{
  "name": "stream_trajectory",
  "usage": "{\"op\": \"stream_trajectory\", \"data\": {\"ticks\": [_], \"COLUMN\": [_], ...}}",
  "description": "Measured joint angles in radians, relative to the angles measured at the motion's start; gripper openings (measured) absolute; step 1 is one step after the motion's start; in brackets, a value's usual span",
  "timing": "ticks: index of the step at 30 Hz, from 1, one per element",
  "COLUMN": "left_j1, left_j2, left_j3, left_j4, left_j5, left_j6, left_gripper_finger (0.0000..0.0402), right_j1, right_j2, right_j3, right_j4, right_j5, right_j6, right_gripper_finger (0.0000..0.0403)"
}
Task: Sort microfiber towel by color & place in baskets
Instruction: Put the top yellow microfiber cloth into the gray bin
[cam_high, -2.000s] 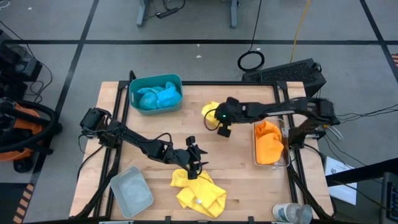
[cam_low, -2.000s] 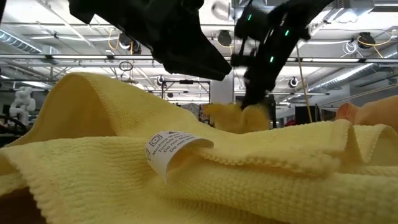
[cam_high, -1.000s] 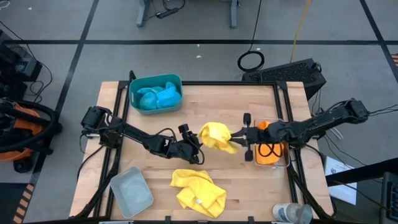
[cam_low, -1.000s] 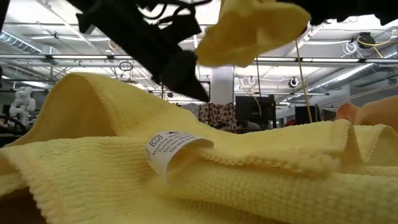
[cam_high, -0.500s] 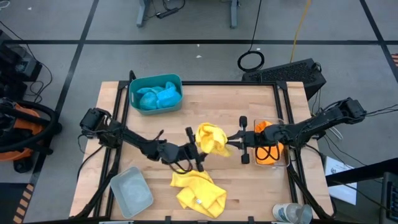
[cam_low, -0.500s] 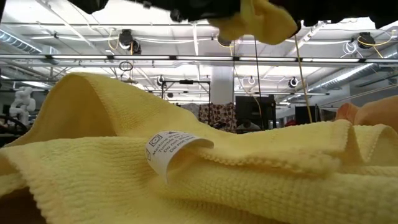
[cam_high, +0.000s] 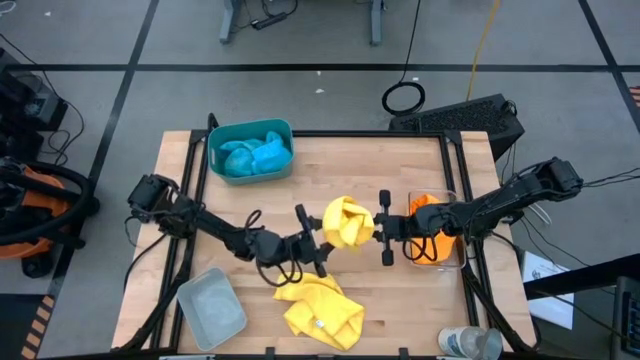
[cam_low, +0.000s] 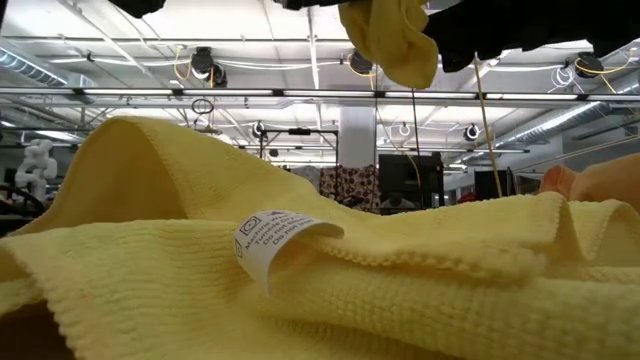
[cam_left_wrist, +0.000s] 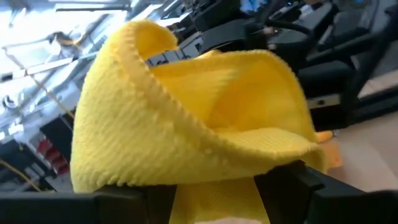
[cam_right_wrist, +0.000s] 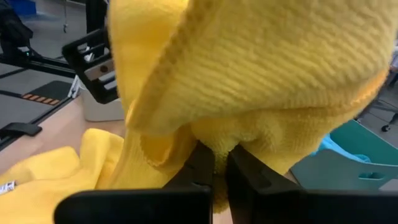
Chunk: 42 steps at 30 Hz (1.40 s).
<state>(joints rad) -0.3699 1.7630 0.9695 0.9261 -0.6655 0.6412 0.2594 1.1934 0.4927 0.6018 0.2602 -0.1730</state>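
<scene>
A yellow towel (cam_high: 346, 221) hangs above mid-bench between both hands, likely a handover. The right hand (cam_right_wrist: 219, 163) pinches it tight; the left hand (cam_left_wrist: 214, 186) is spread around it. The grey basket (cam_high: 211, 309) waits near-left.

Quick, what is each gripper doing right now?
Left gripper: open, fingers either side of the yellow towel.
Right gripper: shut on the yellow towel.
</scene>
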Motion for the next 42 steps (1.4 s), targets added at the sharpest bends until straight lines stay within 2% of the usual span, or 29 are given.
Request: {"op": "stream_trajectory", "data": {"ticks": [7,12,16,18,25,28,30,32,36,40,42], "left_j1": [-0.054,-0.055,-0.050,-0.050,-0.015,0.008,0.023,0.033,0.046,0.047,0.046], "left_j2": [0.000,0.000,0.000,0.000,0.000,0.000,0.000,0.000,-0.001,-0.001,-0.001], "left_j3": [0.000,0.011,0.031,0.051,0.130,0.135,0.136,0.137,0.137,0.137,0.137], "left_j4": [0.000,0.000,-0.003,-0.022,-0.277,-0.334,-0.377,-0.418,-0.457,-0.459,-0.459], "left_j5": [0.000,-0.045,-0.050,-0.051,-0.035,0.000,0.045,0.062,0.063,0.062,0.061], "left_j6": [0.178,0.257,0.280,0.259,0.109,0.100,0.099,0.099,0.097,0.097,0.097], "left_gripper_finger": [0.0203,0.0203,0.0208,0.0223,0.0313,0.0320,0.0304,0.0270,0.0166,0.0046,0.0017], "right_j1": [-0.011,-0.011,-0.011,-0.012,-0.025,-0.025,-0.028,-0.032,-0.047,-0.057,-0.057], "right_j2": [0.000,0.000,0.000,0.000,0.007,0.020,0.031,0.035,0.035,0.035,0.034], "right_j3": [0.000,0.000,0.000,0.000,0.000,0.000,0.000,0.001,0.001,0.001,0.002], "right_j4": [0.001,0.006,0.008,0.008,0.010,0.007,0.016,0.008,0.019,0.007,-0.009], "right_j5": [-0.008,-0.124,-0.155,-0.155,-0.155,-0.154,-0.154,-0.150,-0.148,-0.147,-0.108], "right_j6": [0.029,0.058,0.078,0.075,0.089,0.091,0.091,0.092,0.152,0.246,0.269], "right_gripper_finger": [0.0009,0.0009,0.0009,0.0009,0.0009,0.0009,0.0009,0.0009,0.0015,0.0059,0.0096]}}
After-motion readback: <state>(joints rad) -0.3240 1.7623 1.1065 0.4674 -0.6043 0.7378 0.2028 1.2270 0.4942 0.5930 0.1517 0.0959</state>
